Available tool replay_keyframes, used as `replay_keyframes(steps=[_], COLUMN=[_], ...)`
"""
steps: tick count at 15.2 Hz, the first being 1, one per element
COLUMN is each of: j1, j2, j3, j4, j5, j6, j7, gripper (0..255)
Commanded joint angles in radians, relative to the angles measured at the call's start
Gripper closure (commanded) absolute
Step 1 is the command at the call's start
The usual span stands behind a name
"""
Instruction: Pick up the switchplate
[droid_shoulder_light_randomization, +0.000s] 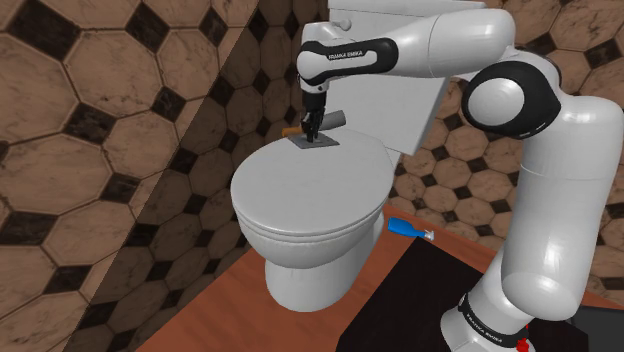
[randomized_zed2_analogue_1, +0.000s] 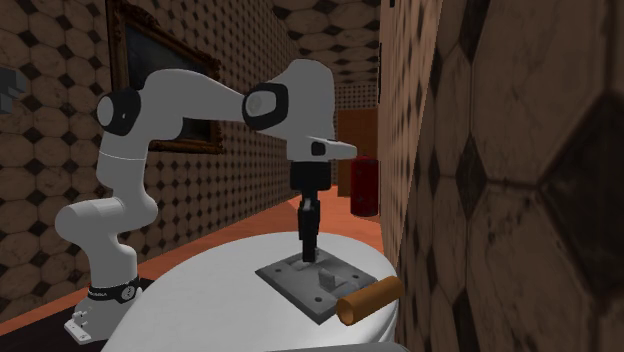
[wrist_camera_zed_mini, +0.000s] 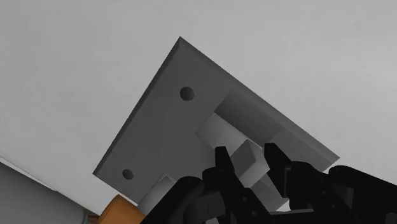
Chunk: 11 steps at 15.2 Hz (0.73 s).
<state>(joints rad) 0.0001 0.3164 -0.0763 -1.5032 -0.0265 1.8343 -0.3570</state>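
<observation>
The switchplate (droid_shoulder_light_randomization: 316, 143) is a flat grey square plate with screw holes and a raised toggle. It lies on the white toilet lid (droid_shoulder_light_randomization: 300, 190) near the back. In the second exterior view the switchplate (randomized_zed2_analogue_1: 312, 280) rests flat with my gripper (randomized_zed2_analogue_1: 308, 250) coming straight down onto it. From the wrist, the two black fingers (wrist_camera_zed_mini: 222, 162) stand close on either side of the toggle on the switchplate (wrist_camera_zed_mini: 172, 133) and clasp it. My gripper (droid_shoulder_light_randomization: 312, 130) is shut on the toggle, and the plate still rests on the lid.
An orange-brown cylinder (randomized_zed2_analogue_1: 368, 297) lies against the plate's edge on the lid. The white tank (droid_shoulder_light_randomization: 400, 100) rises just behind. A blue object (droid_shoulder_light_randomization: 408, 230) lies on the floor beside the bowl, and a red can (randomized_zed2_analogue_1: 363, 187) stands further off. Tiled walls close in.
</observation>
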Motion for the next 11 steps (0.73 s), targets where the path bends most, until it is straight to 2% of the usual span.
replay_keyframes(steps=[1, 9, 11], j1=[0.0, -0.001, -0.001], j2=[-0.003, 0.005, 0.005], j3=[0.0, 0.0, 0.0], j4=[0.025, 0.144, 0.146], j5=[0.0, 0.001, 0.001], j6=[-0.028, -0.139, -0.141], j7=[0.0, -0.005, -0.005], gripper=[255, 255, 255])
